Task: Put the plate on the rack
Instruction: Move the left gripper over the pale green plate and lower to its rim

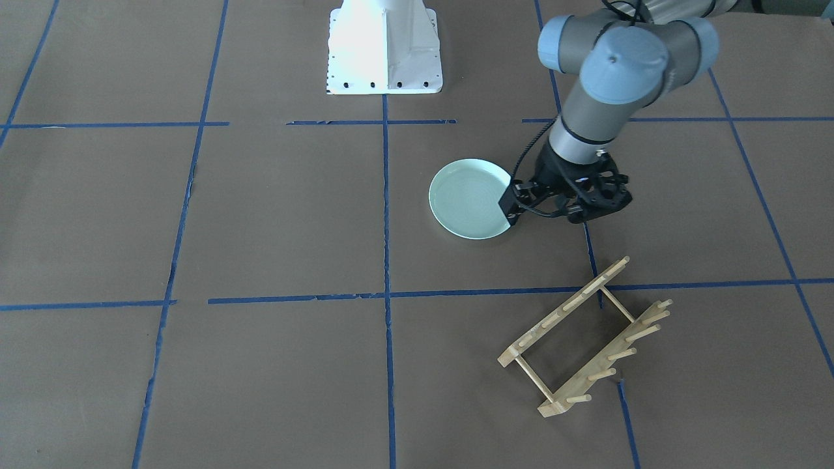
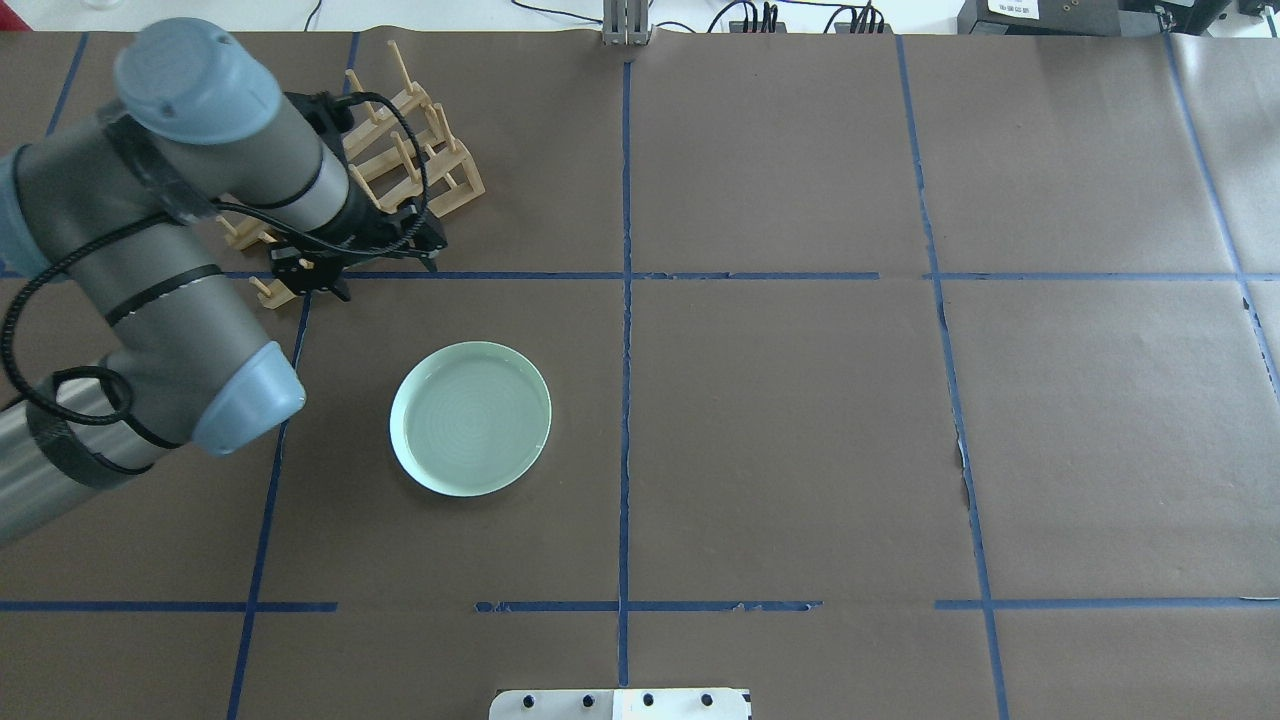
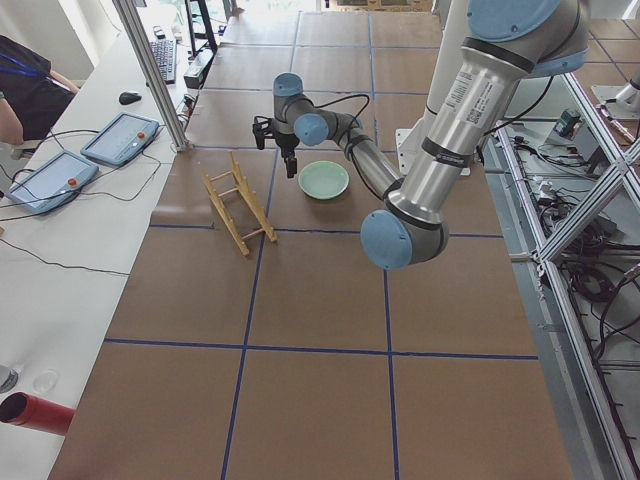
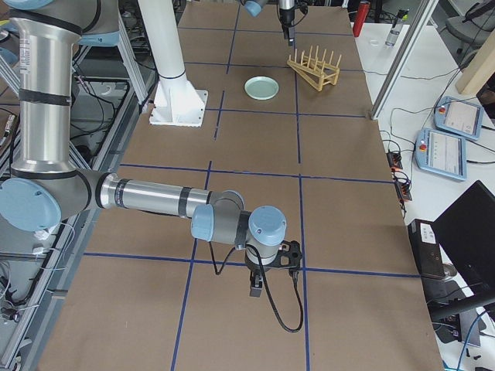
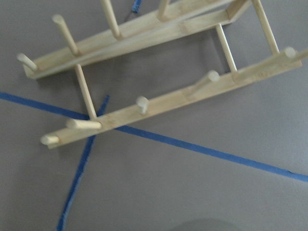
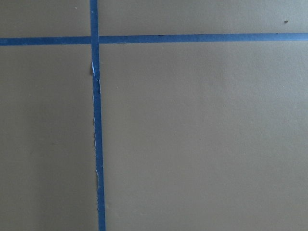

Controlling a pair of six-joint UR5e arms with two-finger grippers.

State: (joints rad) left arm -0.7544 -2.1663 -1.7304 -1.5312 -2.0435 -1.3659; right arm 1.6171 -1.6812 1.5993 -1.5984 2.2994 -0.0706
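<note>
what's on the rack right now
Nothing: the rack holds only its own pegs, with bare table showing between the rails. The plate lies flat on the table, apart from the rack. Overhead, the left arm covers part of the rack.

My left arm point(image 2: 170, 250) comes in from the left side. It is big and grey with light blue caps. My left gripper point(image 2: 350, 258) is black and sits over the end of the rack point(image 2: 440, 175) closest to me, so it hides part of the rack. My fingers are apart. The rack is wood with pegs sticking up. The plate point(image 2: 470, 417) is pale green and lies flat on the brown table point(image 2: 800, 450), apart from the gripper and the rack. Blue tape lines point(image 2: 750, 276) cross the table.
</note>
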